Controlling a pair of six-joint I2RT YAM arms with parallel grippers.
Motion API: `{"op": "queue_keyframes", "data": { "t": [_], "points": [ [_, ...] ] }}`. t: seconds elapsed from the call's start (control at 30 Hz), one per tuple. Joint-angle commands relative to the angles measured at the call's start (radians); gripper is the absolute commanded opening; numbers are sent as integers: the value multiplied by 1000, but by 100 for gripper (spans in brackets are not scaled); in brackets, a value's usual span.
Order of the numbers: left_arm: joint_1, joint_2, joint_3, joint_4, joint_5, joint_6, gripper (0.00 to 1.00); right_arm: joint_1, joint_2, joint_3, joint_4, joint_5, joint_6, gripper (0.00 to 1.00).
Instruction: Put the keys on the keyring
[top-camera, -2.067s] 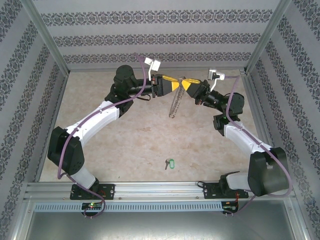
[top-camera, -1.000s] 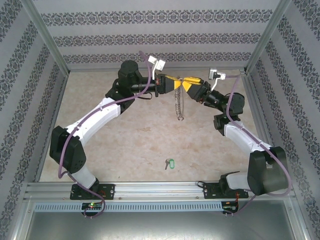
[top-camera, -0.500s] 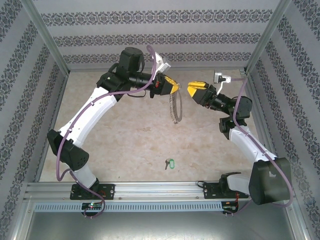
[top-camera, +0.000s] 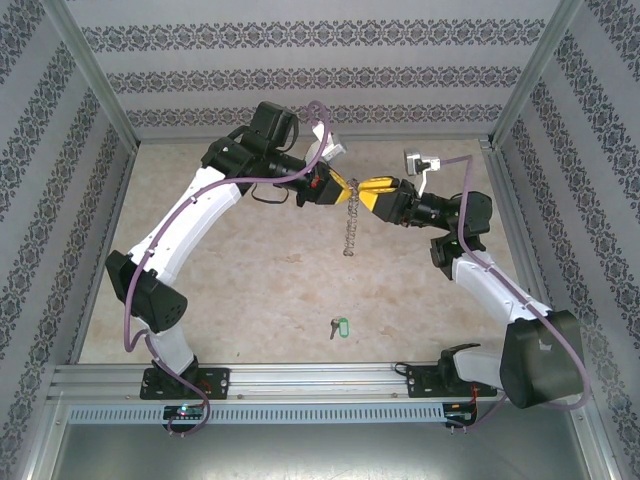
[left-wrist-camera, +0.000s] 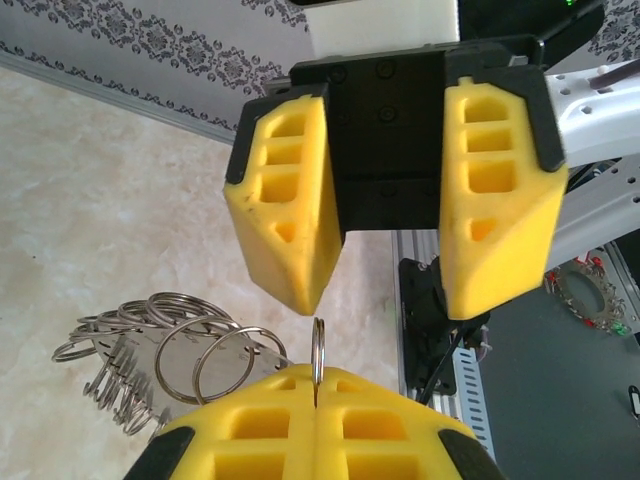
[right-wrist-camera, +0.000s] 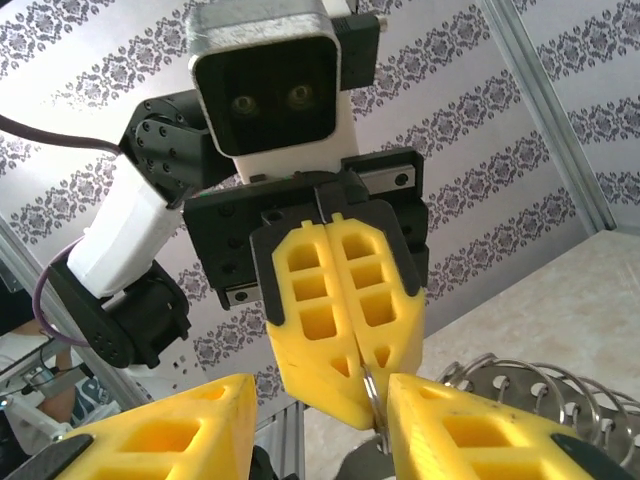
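The left tool (top-camera: 343, 186) is shut on the thin wire of the keyring (top-camera: 350, 222), a flat metal plate with small rings along it, which hangs just below its tips. The right tool (top-camera: 370, 188) stands part open astride that wire, gripping nothing. The ring looks light, hard and slippery, so bare wire seems the best place to pinch it. The keys (top-camera: 338, 326) lie on the table (top-camera: 250, 270), well apart from both tools, and look easiest to lift by the green tag.

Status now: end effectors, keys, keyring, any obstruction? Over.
Left end effector shut on keyring, held aloft. Right end effector open, facing it. Keys lying on table. No obstruction seen.
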Motion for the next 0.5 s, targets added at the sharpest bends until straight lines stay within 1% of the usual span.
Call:
{"op": "queue_keyframes", "data": {
  "t": [0.0, 0.1, 0.23, 0.37, 0.47],
  "points": [
    [-9, 0, 46, -37, 49, 42, 0, 8, 4, 11, 7, -20, -30, 40],
    [-9, 1, 46, -37, 53, 43, 0, 10, 7, 0, -1, -14, -42, 38],
    [-9, 3, 49, -36, 55, 45, 0, 17, 18, -3, -1, -14, -45, 30],
    [-9, 7, 48, -38, 55, 45, 0, 33, 31, 1, 0, -15, -50, 24],
    [-9, 9, 49, -35, 56, 42, 0, 41, 38, 0, -1, -15, -52, 23]
  ]
}}
